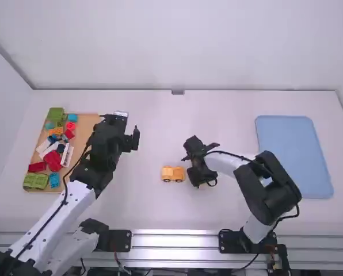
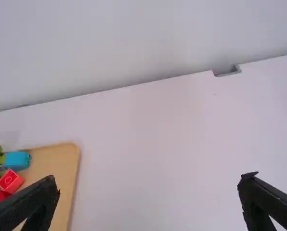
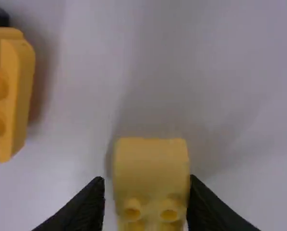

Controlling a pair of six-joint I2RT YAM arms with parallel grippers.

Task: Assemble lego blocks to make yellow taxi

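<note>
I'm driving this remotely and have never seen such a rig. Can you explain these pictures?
Two white-and-black robot arms stand at a white table. The high view looks down from above and behind them; each wrist view comes from a camera on that arm.

On the left, a tan tray holds plastic bricks in several colours. On the right lies a light blue flat tray. Near the middle stands a yellow-orange toy brick piece with black wheels.

The left gripper is open and empty. The right gripper is at a separate yellow studded block; whether it grips it, I cannot tell.
</note>
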